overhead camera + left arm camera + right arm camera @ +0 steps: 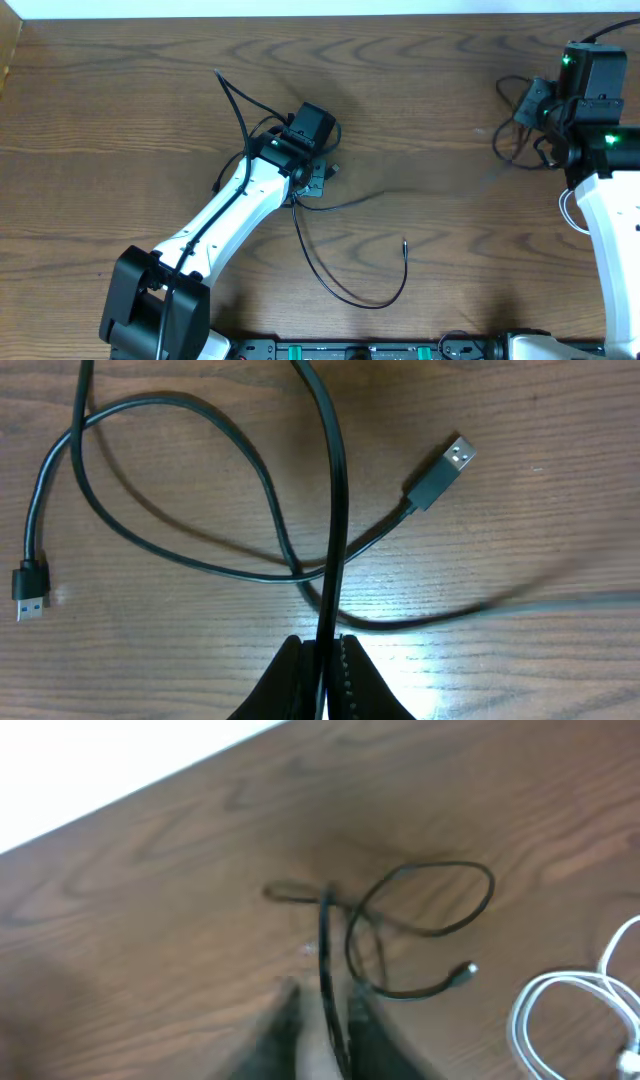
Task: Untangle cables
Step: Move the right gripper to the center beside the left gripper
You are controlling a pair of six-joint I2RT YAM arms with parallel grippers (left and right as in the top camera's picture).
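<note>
A: Cables first. Where were they?

B: Two lots. One black cable (334, 500) came straight up out of the left gripper (322, 652), approx mid-table (120, 120). The jaws were pinched hard on it, no gap visible. Under it, slack black loops (150, 400) lay flat and crossed each other just ahead of the fingers. One USB plug (442, 468) sat off to the right in the wrist view, w/ another plug (30, 588) at its left edge.

A: And from overhead?

B: A long black tail (345, 297) swept from beneath that gripper toward the near edge, then curled back up to a free end. A 2nd thin end (225, 85) poked out past the arm toward the far left.

A: R side?

B: Well apart from all that, a small black tangle (440, 866) sat at the far right of the table, w/ a white cable (560, 1000) coiled near it. One strand of the tangle ran between the fingers of the right gripper (328, 1020).

A: Held?

B: Couldn't tell. The wrist view was blurred. The fingers looked maybe slightly apart, one either side of the strand, but gripping vs. just straddling, no way to say.
</note>
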